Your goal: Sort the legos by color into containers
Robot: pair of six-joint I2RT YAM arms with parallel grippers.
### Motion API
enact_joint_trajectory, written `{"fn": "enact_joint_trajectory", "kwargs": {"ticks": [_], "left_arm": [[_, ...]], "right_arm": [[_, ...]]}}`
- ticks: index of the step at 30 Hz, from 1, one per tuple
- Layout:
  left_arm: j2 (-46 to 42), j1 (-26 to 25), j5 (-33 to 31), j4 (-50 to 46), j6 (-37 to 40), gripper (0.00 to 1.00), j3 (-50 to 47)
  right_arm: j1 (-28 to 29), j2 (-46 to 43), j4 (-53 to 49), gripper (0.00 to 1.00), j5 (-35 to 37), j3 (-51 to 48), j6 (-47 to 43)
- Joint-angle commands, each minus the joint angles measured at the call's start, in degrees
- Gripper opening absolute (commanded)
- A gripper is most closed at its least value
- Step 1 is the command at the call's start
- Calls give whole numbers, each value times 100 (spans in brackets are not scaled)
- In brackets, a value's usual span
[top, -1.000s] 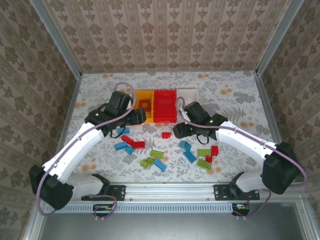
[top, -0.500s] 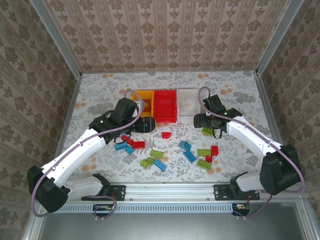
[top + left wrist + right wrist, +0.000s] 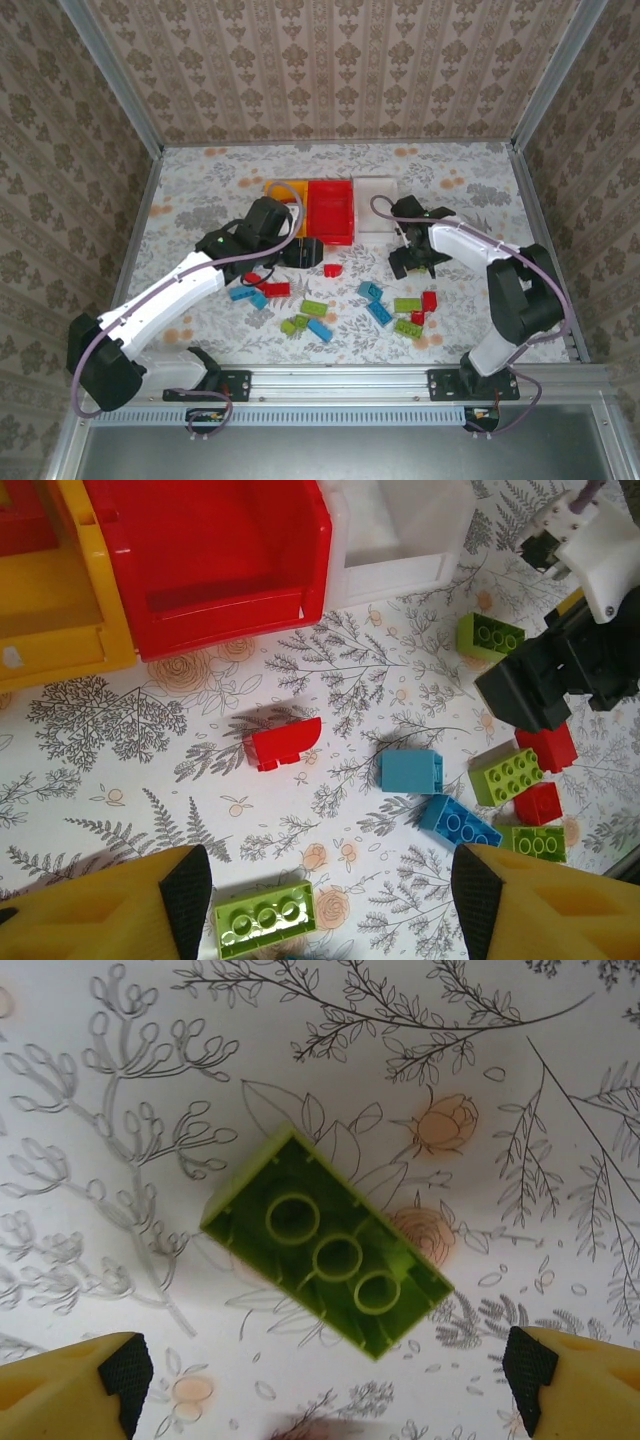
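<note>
Right pincer (image 3: 326, 1385) gapes wide (nothing held), lime green lego (image 3: 326, 1257) lying hollow-side up just ahead, between its tips.

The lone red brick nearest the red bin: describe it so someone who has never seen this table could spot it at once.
Find the red bin, middle of three at the far side of the table. Just in front of its near wall a red brick lies alone. Unlike the other red bricks, clustered with other colours, it has one rounded edge.
</note>
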Motion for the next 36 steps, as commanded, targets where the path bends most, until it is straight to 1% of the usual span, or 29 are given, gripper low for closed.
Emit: {"fn": "enact_joint_trajectory", "kwargs": {"ticks": [1, 4, 7, 11, 12, 20, 23, 26, 29, 31, 33, 36], "left_arm": [[12, -58, 61, 39, 151, 68, 178], [-4, -75, 78, 37, 155, 68, 194], [-29, -103, 229, 157, 156, 68, 178], [-40, -107, 494, 404, 80, 68, 94], [-37, -112, 538, 462, 54, 68, 88], [-10, -112, 580, 672, -114, 68, 40], [-13, -112, 529, 625, -84, 68, 76], [-53, -110, 323, 531, -100, 68, 167], [-135, -103, -75, 431, -166, 68, 346], [-107, -76, -341, 303, -188, 68, 571], [18, -22, -479, 225, -189, 68, 822], [379, 114, -484, 145, -109, 68, 1302]], "right_arm": [[-125, 253, 143, 92, 279, 204, -440], [-348, 501, 181, 86, 98, 323, -390], [-438, 683, 272, 80, -159, 423, -367], [-454, 880, 294, 67, -400, 519, -247], [-472, 889, 313, 63, -446, 504, -204], [-597, 701, 428, 41, -623, 259, 87], [-601, 410, 472, 36, -618, 84, 192], [-571, -49, 325, 32, -668, -4, 410], [-301, -626, 123, 32, -743, 126, 735], [-89, -820, 80, 32, -884, 373, 1071], [35, -792, 223, 32, -1096, 676, 1518], [30, -407, 672, 32, -1349, 1172, 2120]]}}
